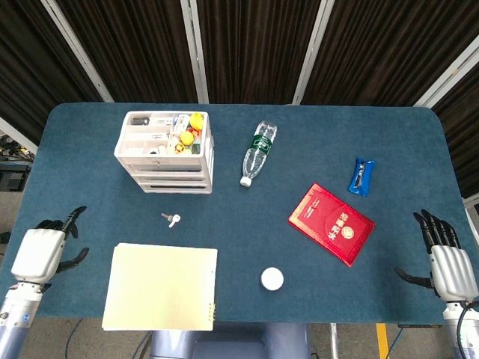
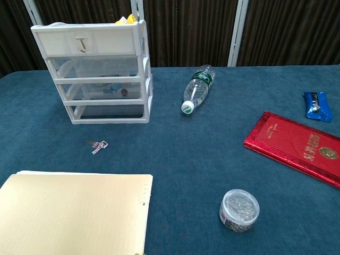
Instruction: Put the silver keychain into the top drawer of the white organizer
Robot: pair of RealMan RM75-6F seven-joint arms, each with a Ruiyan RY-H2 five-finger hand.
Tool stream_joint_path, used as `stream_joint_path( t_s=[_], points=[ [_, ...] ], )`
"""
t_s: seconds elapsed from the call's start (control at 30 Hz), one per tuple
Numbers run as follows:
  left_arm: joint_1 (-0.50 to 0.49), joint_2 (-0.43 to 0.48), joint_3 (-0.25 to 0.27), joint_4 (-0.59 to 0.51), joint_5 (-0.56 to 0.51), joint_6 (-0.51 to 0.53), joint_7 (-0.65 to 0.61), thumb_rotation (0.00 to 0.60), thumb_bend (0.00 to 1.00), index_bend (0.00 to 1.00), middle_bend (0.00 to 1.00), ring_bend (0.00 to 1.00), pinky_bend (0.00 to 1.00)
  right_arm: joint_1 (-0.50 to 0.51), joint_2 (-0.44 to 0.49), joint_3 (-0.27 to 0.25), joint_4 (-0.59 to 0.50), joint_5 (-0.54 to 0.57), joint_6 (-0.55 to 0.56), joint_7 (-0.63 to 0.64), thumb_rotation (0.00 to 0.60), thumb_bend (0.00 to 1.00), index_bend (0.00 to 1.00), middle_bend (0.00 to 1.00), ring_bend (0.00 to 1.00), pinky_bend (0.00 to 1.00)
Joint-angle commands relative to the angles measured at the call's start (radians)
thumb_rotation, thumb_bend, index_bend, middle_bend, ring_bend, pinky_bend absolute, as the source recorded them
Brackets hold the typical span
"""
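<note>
Nearest edge of the blue table point(image 1: 97, 149): cream folder point(image 1: 160, 287) lying flat at the front left, its cover closed. Just right of it a small round clear tub point(image 2: 239, 210) with a white lid, holding what looks like metal clips, though they are too small to tell for sure. Left hand point(image 1: 46, 250) sits at the front-left table edge, beside the folder, fingers apart, holding nothing. Right hand point(image 1: 445, 259) is at the front-right edge, fingers straight and spread, thumb out, nothing in it. Neither hand shows in the chest view.

Mid table: silver keychain point(image 1: 171, 219) lies loose on the cloth, between the folder and the white organizer point(image 1: 166, 152), apart from both and well apart from both hands. Chest view shows the same keychain at point(image 2: 97, 144), flat on the table in front of the organizer's bottom drawer. Red booklet point(image 1: 331, 223) with gold lettering lies flat to the right, turned at an angle.

Farther back: the organizer stands upright at the left, three drawers below an open tray on top. Tray holds small items, including something yellow point(image 1: 191, 127). Top drawer point(image 2: 103, 66) is closed, translucent front. Clear water bottle point(image 1: 259, 152) with a green label lies on its side to the right of the organizer, white cap pointing toward the front. Blue packet point(image 1: 362, 176) lies near the right edge, beyond the booklet.
</note>
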Motion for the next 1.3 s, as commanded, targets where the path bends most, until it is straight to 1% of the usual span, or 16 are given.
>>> stream_joint_path(
  t_s=[0.03, 0.07, 0.13, 0.2, 0.3, 0.43, 0.5, 0.57, 0.7, 0.83, 0.93, 1.07, 1.3],
  points=[
    [-0.106, -0.066, -0.069, 0.004, -0.099, -0.137, 0.087, 0.591, 0.32, 0.43, 0.98, 0.89, 0.74, 0.001, 0.001, 0.000, -0.002, 0.001, -0.003, 0.000, 0.600, 0.00, 0.00, 0.00, 0.00, 0.00],
    [-0.132, -0.087, -0.083, 0.007, -0.136, -0.172, 0.116, 0.599, 0.32, 0.45, 1.00, 0.92, 0.78, 0.002, 0.001, 0.000, -0.001, 0.001, -0.005, -0.001, 0.600, 0.00, 0.00, 0.00, 0.00, 0.00],
    [-0.165, -0.119, -0.106, 0.006, -0.208, -0.214, 0.163, 0.600, 0.33, 0.48, 1.00, 0.95, 0.81, 0.002, 0.001, 0.000, 0.000, 0.001, -0.005, 0.001, 0.600, 0.00, 0.00, 0.00, 0.00, 0.00],
    [-0.230, -0.199, -0.135, 0.025, -0.322, -0.281, 0.244, 0.600, 0.34, 0.49, 1.00, 0.97, 0.83, 0.001, 0.004, 0.003, 0.000, 0.007, -0.005, 0.012, 0.600, 0.00, 0.00, 0.00, 0.00, 0.00],
    [-0.279, -0.276, -0.155, 0.045, -0.420, -0.278, 0.346, 0.600, 0.35, 0.52, 1.00, 0.99, 0.84, 0.003, 0.007, 0.006, -0.001, 0.011, -0.010, 0.022, 0.600, 0.00, 0.00, 0.00, 0.00, 0.00],
    [-0.318, -0.344, -0.159, 0.073, -0.475, -0.263, 0.419, 0.600, 0.36, 0.53, 1.00, 0.99, 0.85, 0.004, 0.009, 0.005, -0.002, 0.009, -0.012, 0.029, 0.600, 0.00, 0.00, 0.00, 0.00, 0.00],
    [-0.340, -0.381, -0.163, 0.093, -0.504, -0.259, 0.448, 0.600, 0.40, 0.54, 1.00, 0.99, 0.85, 0.004, 0.009, 0.004, -0.004, 0.008, -0.013, 0.033, 0.600, 0.00, 0.00, 0.00, 0.00, 0.00],
    [-0.361, -0.412, -0.169, 0.112, -0.531, -0.257, 0.469, 0.600, 0.46, 0.53, 1.00, 0.99, 0.85, 0.004, 0.011, 0.005, -0.005, 0.009, -0.013, 0.036, 0.600, 0.00, 0.00, 0.00, 0.00, 0.00],
    [-0.402, -0.470, -0.181, 0.157, -0.576, -0.260, 0.498, 0.600, 0.49, 0.51, 1.00, 0.99, 0.85, 0.004, 0.013, 0.006, -0.008, 0.013, -0.016, 0.046, 0.600, 0.00, 0.00, 0.00, 0.00, 0.00],
    [-0.438, -0.508, -0.189, 0.195, -0.614, -0.261, 0.529, 0.600, 0.48, 0.49, 1.00, 0.99, 0.85, 0.005, 0.015, 0.007, -0.009, 0.016, -0.019, 0.053, 0.600, 0.00, 0.00, 0.00, 0.00, 0.00],
    [-0.461, -0.538, -0.198, 0.222, -0.633, -0.254, 0.541, 0.600, 0.43, 0.49, 1.00, 0.99, 0.85, 0.005, 0.017, 0.009, -0.010, 0.017, -0.019, 0.057, 0.600, 0.00, 0.00, 0.00, 0.00, 0.00],
    [-0.484, -0.564, -0.193, 0.254, -0.636, -0.244, 0.555, 0.600, 0.39, 0.52, 1.00, 0.99, 0.85, 0.005, 0.017, 0.011, -0.012, 0.020, -0.019, 0.061, 0.600, 0.00, 0.00, 0.00, 0.00, 0.00],
    [-0.499, -0.592, -0.178, 0.292, -0.631, -0.229, 0.552, 0.600, 0.37, 0.57, 1.00, 0.99, 0.85, 0.005, 0.018, 0.013, -0.015, 0.023, -0.018, 0.064, 0.600, 0.00, 0.00, 0.00, 0.00, 0.00]
  ],
)
